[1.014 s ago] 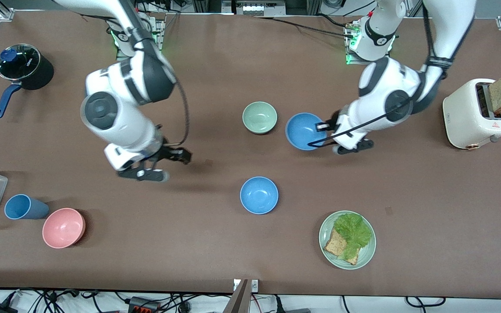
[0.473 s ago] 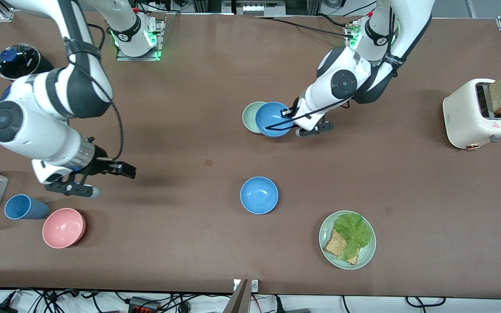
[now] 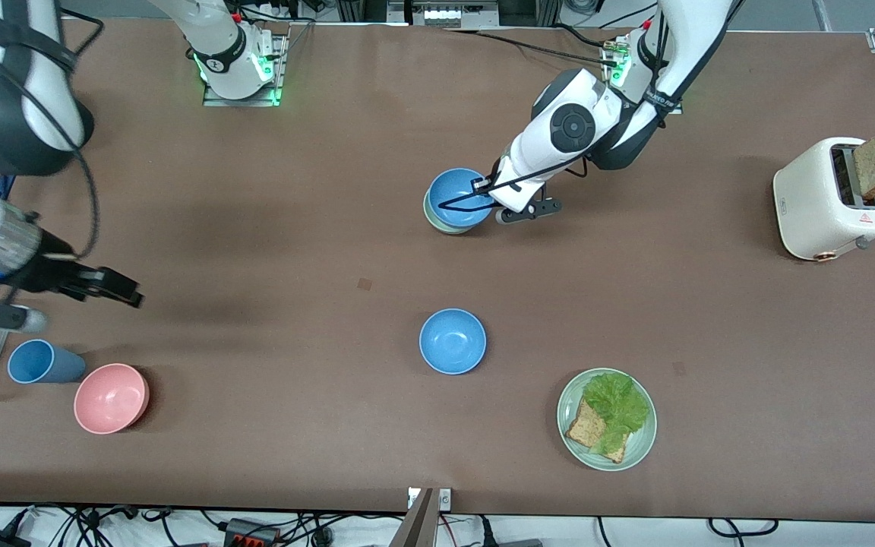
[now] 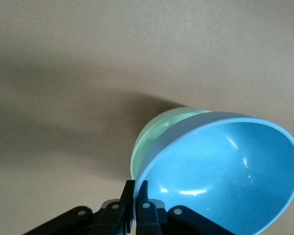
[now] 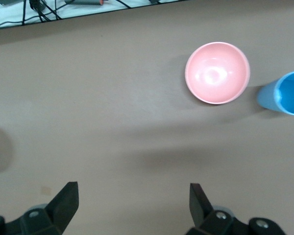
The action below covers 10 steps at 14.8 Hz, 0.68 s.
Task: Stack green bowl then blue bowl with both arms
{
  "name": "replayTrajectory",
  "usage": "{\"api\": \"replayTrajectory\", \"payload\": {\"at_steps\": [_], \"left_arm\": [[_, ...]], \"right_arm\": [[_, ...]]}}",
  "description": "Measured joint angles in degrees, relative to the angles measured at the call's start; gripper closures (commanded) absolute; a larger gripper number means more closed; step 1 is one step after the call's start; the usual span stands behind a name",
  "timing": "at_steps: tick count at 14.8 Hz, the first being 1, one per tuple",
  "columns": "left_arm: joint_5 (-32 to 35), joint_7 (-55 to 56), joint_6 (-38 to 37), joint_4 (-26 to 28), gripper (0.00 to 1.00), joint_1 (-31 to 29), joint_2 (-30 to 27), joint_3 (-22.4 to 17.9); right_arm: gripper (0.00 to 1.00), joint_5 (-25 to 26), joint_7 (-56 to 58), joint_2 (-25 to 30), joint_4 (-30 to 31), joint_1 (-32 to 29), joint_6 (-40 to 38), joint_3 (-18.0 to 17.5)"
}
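Brown table [image 3: 377, 114]: left gripper [image 3: 475, 199] pinches blue bowl [image 3: 459, 196] over green bowl [image 3: 437, 223]; right gripper [image 3: 115, 292] spread.

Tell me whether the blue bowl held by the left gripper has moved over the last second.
Yes. The glossy sky-blue bowl went toward the right arm's end, from beside the pale mint-green bowl to over it.

A: Where's the left pincer [image 3: 483, 199]?
B: Over the green bowl [image 3: 437, 222], clamped on the blue bowl [image 3: 459, 197], which covers most of the green one.
A: And the right pincer [image 3: 115, 289]?
B: In the air over the surface [image 3: 270, 342] near the pink bowl [image 3: 112, 398] and blue cup [image 3: 41, 362].
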State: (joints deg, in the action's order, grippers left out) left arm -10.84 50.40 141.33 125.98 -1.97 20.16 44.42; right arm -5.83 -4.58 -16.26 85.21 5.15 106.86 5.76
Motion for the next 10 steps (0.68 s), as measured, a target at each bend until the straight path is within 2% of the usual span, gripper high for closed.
{"api": "replayTrajectory", "payload": {"at_steps": [3, 5, 6, 10], "left_arm": [[0.0, 0.0, 0.4, 0.3, 0.98, 1.0, 0.7, 0.0], [0.0, 0.2, 0.6, 0.5, 0.78, 1.7, 0.8, 0.0], [0.0, 0.3, 0.7, 0.6, 0.74, 1.8, 0.8, 0.0], [0.0, 0.4, 0.6, 0.3, 0.71, 1.0, 0.5, -0.3]], "right_arm": [[0.0, 0.6, 5.2, 2.4, -0.3, -3.1, -5.9, 0.0], [0.0, 2.7, 6.2, 2.9, -2.6, -4.3, -10.5, -0.1], [0.0, 4.0, 6.3, 3.0, -4.0, -4.4, -12.5, -0.2], [0.0, 4.9, 6.3, 3.1, -4.9, -4.8, -14.7, -0.9]]}}
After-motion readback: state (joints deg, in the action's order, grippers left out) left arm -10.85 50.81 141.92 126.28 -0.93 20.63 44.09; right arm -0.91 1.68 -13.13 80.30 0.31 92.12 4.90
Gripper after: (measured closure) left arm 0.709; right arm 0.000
